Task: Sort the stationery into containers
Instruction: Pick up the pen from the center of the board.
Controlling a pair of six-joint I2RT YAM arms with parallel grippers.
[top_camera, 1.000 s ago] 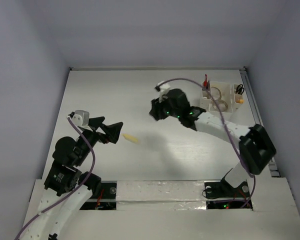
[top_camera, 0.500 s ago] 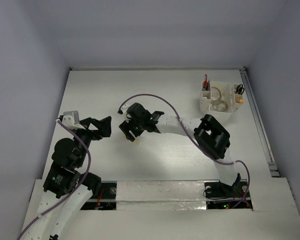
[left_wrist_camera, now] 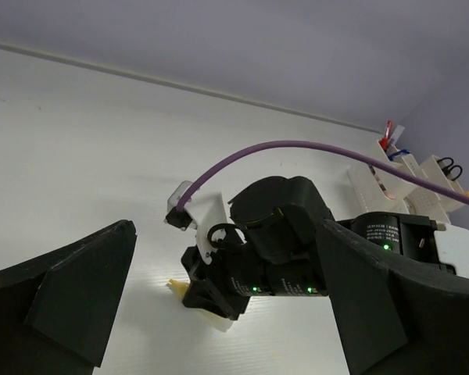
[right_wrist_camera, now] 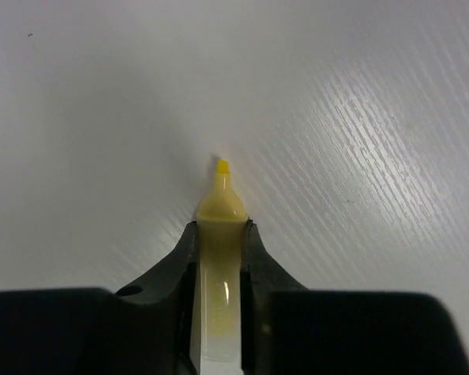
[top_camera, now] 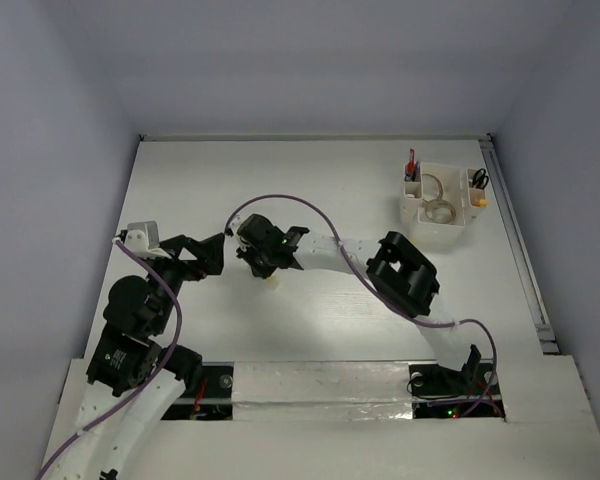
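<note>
One yellow highlighter (right_wrist_camera: 220,205), pinched in right claw (right_wrist_camera: 220,228)

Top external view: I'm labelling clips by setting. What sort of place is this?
Probably a robotics lab test cell: a white table boxed in by grey walls, left arm and right arm bolted at its near edge, a white desk organiser.

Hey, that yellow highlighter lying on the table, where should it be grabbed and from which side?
Grip the yellow highlighter on its straight barrel, behind the tapered tip, from above, jaws across its narrow width. It lies flat on the table, leaving only its long sides free. The right tool pinches it that way.
</note>
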